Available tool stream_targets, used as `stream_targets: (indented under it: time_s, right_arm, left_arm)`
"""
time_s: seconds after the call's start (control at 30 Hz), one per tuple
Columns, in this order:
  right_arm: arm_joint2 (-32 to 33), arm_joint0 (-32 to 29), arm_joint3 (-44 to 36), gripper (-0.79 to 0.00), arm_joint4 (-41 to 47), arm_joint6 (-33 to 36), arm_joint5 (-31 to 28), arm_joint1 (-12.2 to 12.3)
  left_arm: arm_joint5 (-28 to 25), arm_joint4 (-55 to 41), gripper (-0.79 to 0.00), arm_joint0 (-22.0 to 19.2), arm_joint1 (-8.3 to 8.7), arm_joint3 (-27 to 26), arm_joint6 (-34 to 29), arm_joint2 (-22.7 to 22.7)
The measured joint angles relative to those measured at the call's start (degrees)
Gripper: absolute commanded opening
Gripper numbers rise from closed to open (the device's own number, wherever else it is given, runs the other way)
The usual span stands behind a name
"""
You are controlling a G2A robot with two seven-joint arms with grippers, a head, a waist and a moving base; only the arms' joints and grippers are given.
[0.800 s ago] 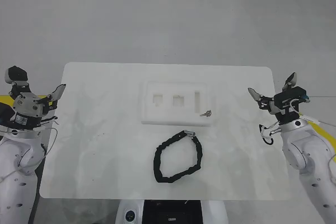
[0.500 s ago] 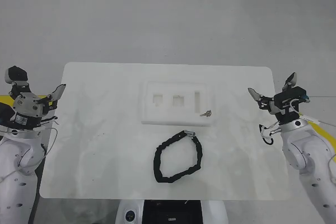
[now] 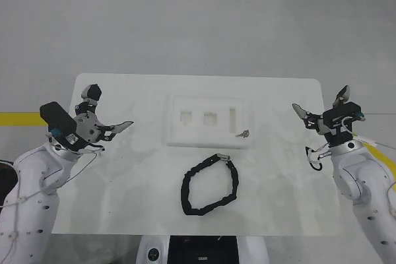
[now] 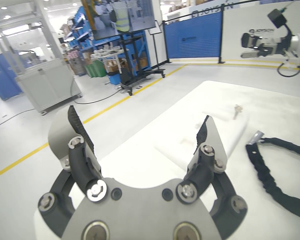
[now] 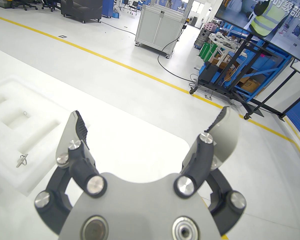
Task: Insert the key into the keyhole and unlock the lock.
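Hovering over the left side of the bench (image 3: 119, 191), the left end effector (image 3: 112, 107) is released and empty; the right end effector (image 3: 320, 99) hangs released at its right edge. The key (image 3: 242, 134) lies on a corner of the foam tray (image 3: 178, 136), near the chain lock (image 3: 210, 186). Pickup seems pending, calling for a fine pinch on the key.

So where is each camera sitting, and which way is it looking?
Top view: on the robot above its arms, looking down at the table, foam tray, key and chain lock; both arms show.
Left wrist view: on the left wrist, facing across the table toward key and lock; its open left fingers show, the right arm farther off.
Right wrist view: on the right wrist, facing over the table's edge toward the room; its open right fingers show.
Shared: all three show the key on the foam tray.
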Motion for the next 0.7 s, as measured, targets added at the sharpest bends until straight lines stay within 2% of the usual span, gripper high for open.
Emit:
stream_targets:
  time_s: [0.2, 0.5, 0.7]
  right_arm:
    - [0.00, 0.00, 0.00, 0.000, 0.00, 0.00, 0.00, 0.00]
    - [0.00, 0.00, 0.00, 0.000, 0.00, 0.00, 0.00, 0.00]
    - [0.00, 0.00, 0.00, 0.000, 0.00, 0.00, 0.00, 0.00]
  left_arm:
    - [-5.43, 1.21, 0.000, -4.50, -0.54, 1.27, -2.24, 8.93]
    - [-11.68, 7.19, 0.000, -8.71, -0.98, 1.95, -4.59, 17.98]
    - [-10.39, 7.90, 0.000, -11.22, -1.67, 4.12, -5.49, 22.66]
